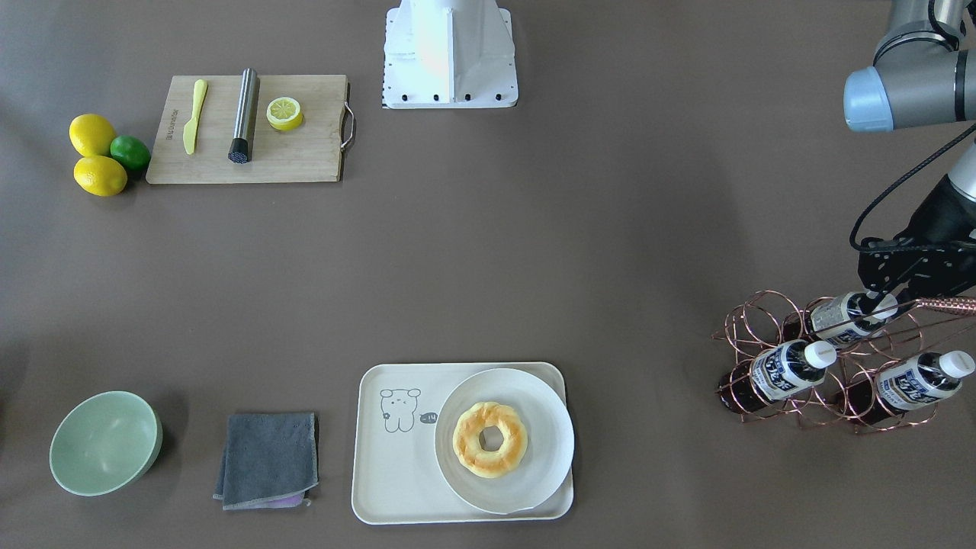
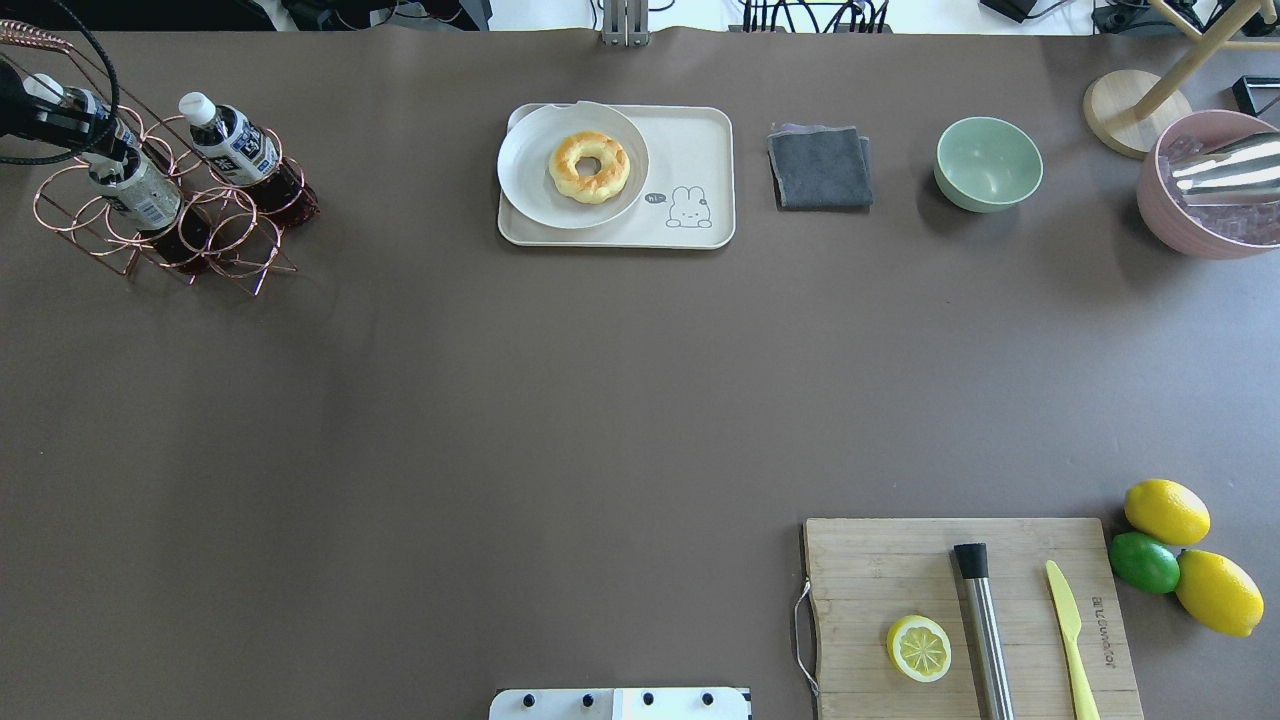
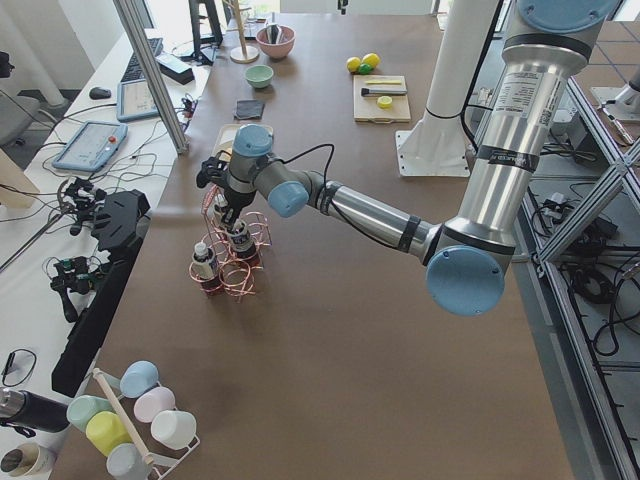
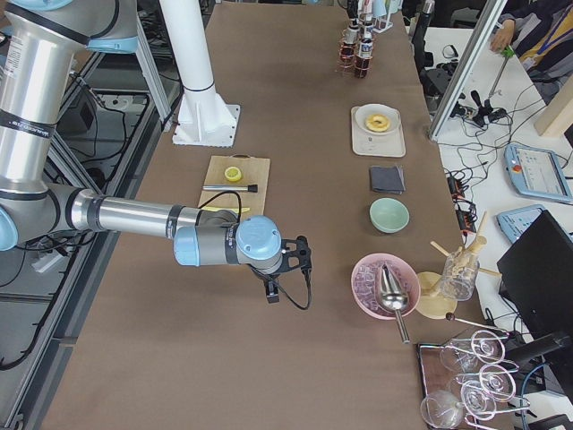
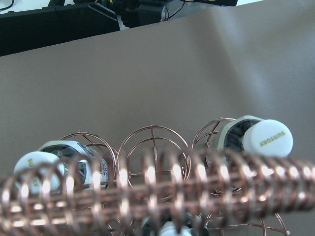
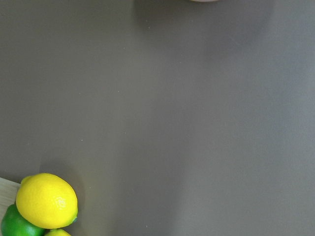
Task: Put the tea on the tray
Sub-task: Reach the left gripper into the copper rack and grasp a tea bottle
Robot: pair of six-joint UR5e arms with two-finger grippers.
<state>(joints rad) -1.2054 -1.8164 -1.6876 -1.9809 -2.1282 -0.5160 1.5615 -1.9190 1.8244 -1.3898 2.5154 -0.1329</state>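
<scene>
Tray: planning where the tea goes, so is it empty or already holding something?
Partly full: a white plate with a doughnut covers one half of the tray; the half with the bear drawing is bare.

"SUNTORY" is printed in gold on a white bottle cap [image 5: 267,138]. "hi~" is written in a small speech bubble [image 2: 655,198] on the tray [image 2: 700,150]. The bottle labels and cutting-board lettering cannot be read.

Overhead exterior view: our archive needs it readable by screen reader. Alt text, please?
At the far-left corner, the left gripper is at a tea bottle, one of three in a copper wire rack. A tray holding a plate with a donut sits far centre; a cutting board lies near right.
</scene>
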